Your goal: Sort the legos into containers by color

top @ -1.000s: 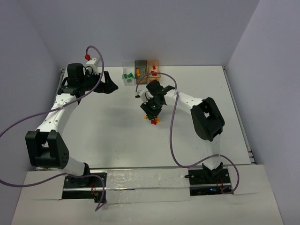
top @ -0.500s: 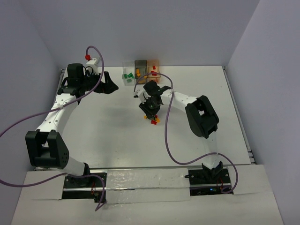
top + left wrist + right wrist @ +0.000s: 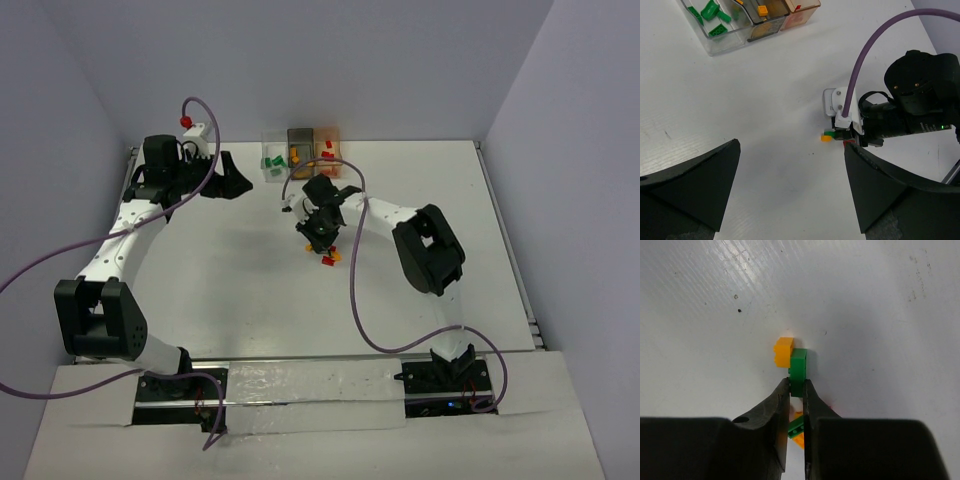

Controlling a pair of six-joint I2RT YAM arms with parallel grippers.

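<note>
The legos [image 3: 798, 367] are glossy plastic, the table [image 3: 865, 315] matt and finely ribbed.

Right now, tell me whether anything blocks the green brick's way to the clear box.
Nothing visible does: only table lies between the green brick, pinched by the right gripper, and the clear box.

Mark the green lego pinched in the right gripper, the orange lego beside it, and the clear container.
green lego [image 3: 798, 367]: right wrist view, on the exposed part of the brick.
orange lego [image 3: 783, 351]: right wrist view, middle of the brick.
clear container [image 3: 730, 44]: left wrist view, on its near wall.
</note>
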